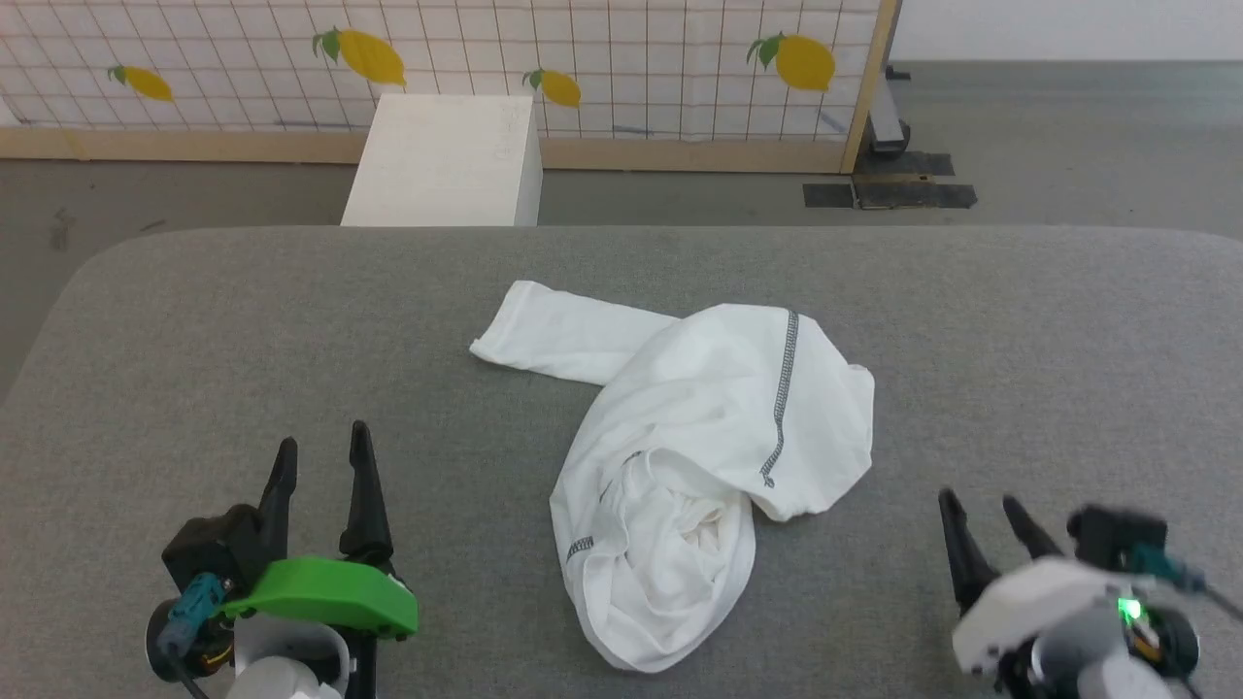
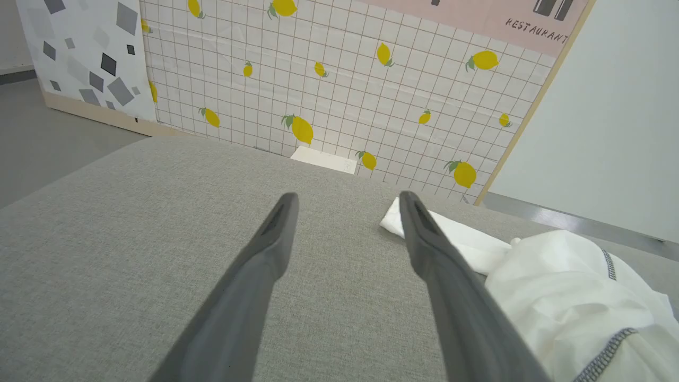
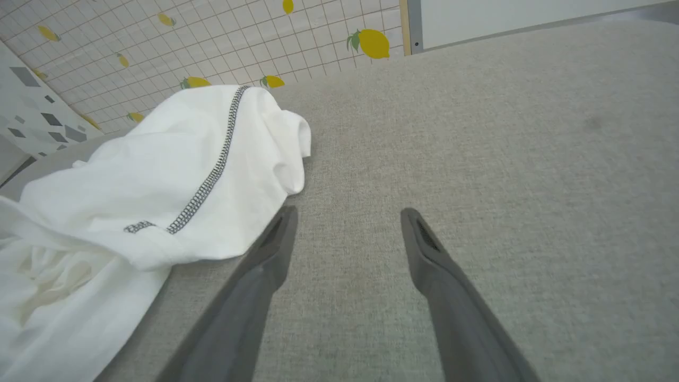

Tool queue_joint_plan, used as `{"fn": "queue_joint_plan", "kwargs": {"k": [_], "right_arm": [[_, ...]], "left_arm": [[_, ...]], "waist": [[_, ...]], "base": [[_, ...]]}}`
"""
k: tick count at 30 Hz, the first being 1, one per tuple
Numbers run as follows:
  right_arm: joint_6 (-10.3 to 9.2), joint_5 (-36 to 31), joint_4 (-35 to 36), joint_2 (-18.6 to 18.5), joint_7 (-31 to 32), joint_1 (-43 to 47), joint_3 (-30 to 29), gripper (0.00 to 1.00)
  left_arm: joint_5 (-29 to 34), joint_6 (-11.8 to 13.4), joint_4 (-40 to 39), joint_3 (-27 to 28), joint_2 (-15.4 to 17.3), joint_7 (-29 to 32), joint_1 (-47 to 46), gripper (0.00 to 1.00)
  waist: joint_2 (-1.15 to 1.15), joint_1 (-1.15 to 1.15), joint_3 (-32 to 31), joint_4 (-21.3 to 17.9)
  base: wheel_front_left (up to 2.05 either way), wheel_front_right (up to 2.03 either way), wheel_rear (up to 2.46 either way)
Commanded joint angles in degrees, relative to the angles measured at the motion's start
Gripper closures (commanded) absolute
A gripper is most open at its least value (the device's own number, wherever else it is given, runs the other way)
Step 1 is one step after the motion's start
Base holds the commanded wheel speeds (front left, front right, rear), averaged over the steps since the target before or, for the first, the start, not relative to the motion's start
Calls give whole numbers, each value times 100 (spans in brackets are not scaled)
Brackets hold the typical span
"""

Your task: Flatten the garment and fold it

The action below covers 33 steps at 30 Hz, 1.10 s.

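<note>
Head view: shirt (image 1: 694, 466) crumpled at centre of grey table (image 1: 243, 320). Near edge: left gripper (image 1: 322, 437), right gripper (image 1: 977, 500), both spread wide, empty, clear of shirt.
Left wrist view: fingers apart over bare table, shirt at view right.
Right wrist view: fingers apart, shirt at view left.

— Where does the head view look from?
— High above the desk's (image 1: 194, 320) near edge, facing forward and down to the far edge and the lemon-print screen (image 1: 621, 58) beyond.
— The wrist views?
— Low and close over the desk, each along its own gripper: left gripper (image 2: 347, 195) from the near left corner, right gripper (image 3: 348, 210) from the near right. All three share the garment (image 1: 699, 437) mid-desk.
</note>
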<state>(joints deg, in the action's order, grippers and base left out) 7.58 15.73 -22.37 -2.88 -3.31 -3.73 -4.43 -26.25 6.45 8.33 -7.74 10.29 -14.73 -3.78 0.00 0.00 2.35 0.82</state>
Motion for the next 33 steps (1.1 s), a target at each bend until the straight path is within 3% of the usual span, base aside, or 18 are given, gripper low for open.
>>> {"fn": "queue_joint_plan", "kwargs": {"k": [1,7,11,19,20,21,22,27,33], "right_arm": [[-9,-172,-26,1,301,-376,-63,0],[-9,-968,-430,1,2282,-1721,63,0],[-9,-1427,-857,1,3161,-2326,269,0],[-9,-1594,-1620,1,3552,-2503,441,0],[-9,-1568,-1641,1,3512,-2506,458,54],[-9,-1580,-1618,1,3370,-2525,484,90],[-9,-1582,-1611,1,3272,-2533,501,100],[-9,-1243,-1337,-224,2676,-2593,1,100],[-9,-1161,-562,-650,2353,-2143,-1575,100]], "left_arm": [[94,-64,-59,80,-62,-26,94,0],[275,-301,-89,283,-320,-26,29,0],[384,-458,-70,333,-456,-26,-133,0],[518,-684,80,435,-639,-27,-281,0],[522,-698,89,459,-650,-27,-285,0],[527,-713,98,494,-662,-27,-281,0],[525,-727,112,521,-671,-27,-272,0],[547,-797,159,607,-701,-27,-260,0],[581,-861,188,583,-723,-27,-243,0]], "waist": [[0,0,99,21],[0,0,396,187],[0,0,605,399],[0,0,839,683],[0,0,843,677],[0,0,835,652],[0,0,820,626],[0,0,655,451],[0,0,439,297]], "base": [[0,0,0],[0,0,0],[0,0,0],[0,0,0],[0,0,0],[0,0,0],[0,0,0],[0,0,0],[0,0,0]]}}
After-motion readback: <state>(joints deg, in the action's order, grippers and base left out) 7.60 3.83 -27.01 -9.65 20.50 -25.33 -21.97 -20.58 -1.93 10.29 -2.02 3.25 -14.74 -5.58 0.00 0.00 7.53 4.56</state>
